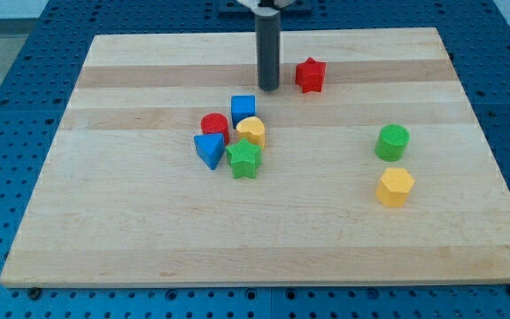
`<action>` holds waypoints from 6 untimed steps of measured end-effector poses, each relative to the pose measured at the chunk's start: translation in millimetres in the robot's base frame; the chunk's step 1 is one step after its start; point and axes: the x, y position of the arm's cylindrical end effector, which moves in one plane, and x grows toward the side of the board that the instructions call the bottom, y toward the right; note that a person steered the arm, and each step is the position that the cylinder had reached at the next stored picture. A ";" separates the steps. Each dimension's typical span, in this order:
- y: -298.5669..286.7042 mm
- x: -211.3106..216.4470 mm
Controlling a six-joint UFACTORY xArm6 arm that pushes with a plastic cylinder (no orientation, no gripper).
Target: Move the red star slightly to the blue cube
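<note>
The red star [310, 75] sits near the board's [131, 248] top edge, just to the view's right of my tip [268, 89], a small gap between them. The rod grasps nothing. The blue cube [243, 110] lies below, toward the view's left.

One camera only, looking down at an angle from the near edge across the whole wooden board [264, 239], far edge at the view's top, blue perforated table [7, 97] all around
</note>
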 end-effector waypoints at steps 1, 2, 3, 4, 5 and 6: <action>0.0 -33.7; 33.7 -46.8; 83.2 -28.6; 90.1 -11.8; 85.9 -3.1; 78.3 -10.9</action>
